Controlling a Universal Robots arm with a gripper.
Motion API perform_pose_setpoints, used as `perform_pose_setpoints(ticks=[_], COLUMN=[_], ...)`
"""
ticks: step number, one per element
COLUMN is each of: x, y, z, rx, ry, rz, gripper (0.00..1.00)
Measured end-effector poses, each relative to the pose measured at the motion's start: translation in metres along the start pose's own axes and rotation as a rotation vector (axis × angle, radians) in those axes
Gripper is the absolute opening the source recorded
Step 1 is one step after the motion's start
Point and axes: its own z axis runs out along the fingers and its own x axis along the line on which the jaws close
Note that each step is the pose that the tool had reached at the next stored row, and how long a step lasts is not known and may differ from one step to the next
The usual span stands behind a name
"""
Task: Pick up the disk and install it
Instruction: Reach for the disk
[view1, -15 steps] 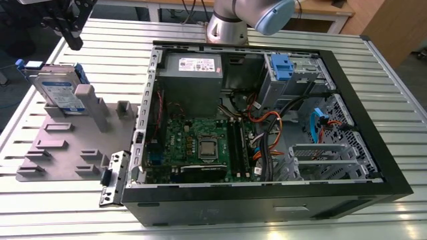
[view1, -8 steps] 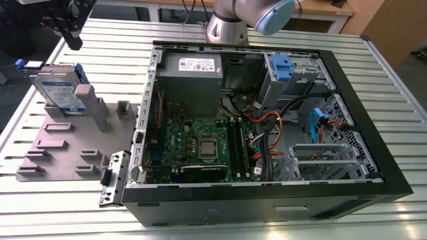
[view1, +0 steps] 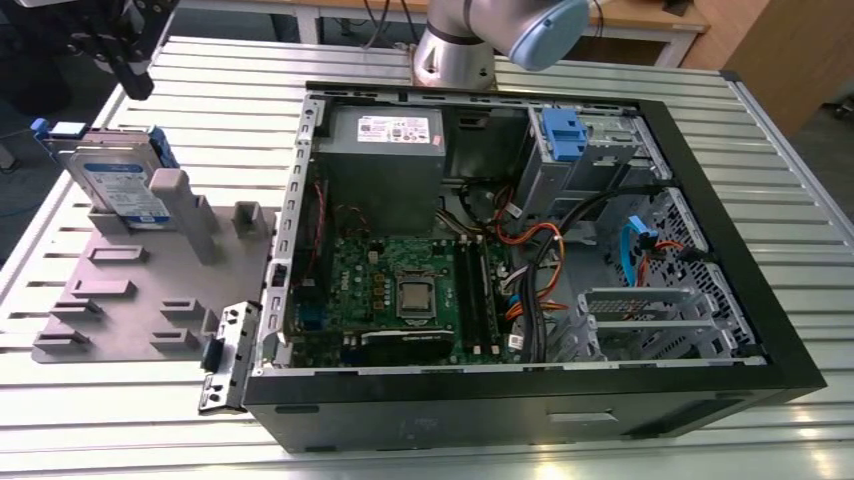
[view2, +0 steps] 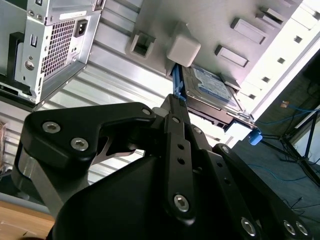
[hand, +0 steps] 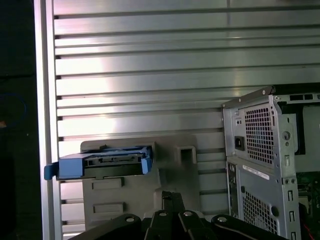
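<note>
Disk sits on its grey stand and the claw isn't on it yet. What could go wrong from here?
1. The disk stands on edge against the posts of the grey stand. If the claw, which is apart from it, comes in off-centre, it may tip the disk or jam it against a post.
2. Loose cables crowd the open computer case beside the bays and might snag the disk on its way in.

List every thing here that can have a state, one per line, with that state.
Silver metal disk in blue plastic carrier: on edge in the grey plastic holder, ungripped.
Black metal computer case: on its side, panel off, open.
Black claw: close to the disk, apart from it.
</note>
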Motion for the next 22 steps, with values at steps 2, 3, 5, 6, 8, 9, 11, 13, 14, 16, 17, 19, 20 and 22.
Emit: perform_pose_setpoints(ticks=[2,3,5,6,8,9,11,13,14,16,17,19,20,22], x=[0.0038,0.0062,0.0109,0.0135,0.0188,0.0216,0.0278,0.0334,0.0362,0.0416,0.0438,0.0474,0.0484,0.0503], y=[-0.0003,-0.0005,-0.0009,-0.0011,-0.0015,-0.0017,-0.0021,-0.0026,-0.0028,-0.0033,-0.0035,-0.0038,-0.0039,-0.0042], z=[-0.0001,-0.0001,-0.0001,-0.0001,-0.0002,-0.0002,0.0001,0.0005,0.0008,0.0021,0.0029,0.0045,0.0055,0.0075], rx=[0.0,0.0,-0.0001,0.0,0.0,0.0,0.0,-0.0001,0.0,0.0,-0.0001,-0.0001,-0.0001,-0.0001], ry=[-0.0001,-0.0001,-0.0001,-0.0001,0.0,0.0,-0.0001,-0.0001,0.0,0.0,-0.0001,-0.0001,-0.0002,-0.0001], rz=[0.0,0.0,0.0,0.0,0.0,0.0,0.0,0.0,0.0,0.0,0.0,0.0,0.0,0.0], gripper=[0.11,0.11,0.11,0.11,0.11,0.11,0.11,0.11,0.11,0.11,0.11,0.11,0.11,0.11])
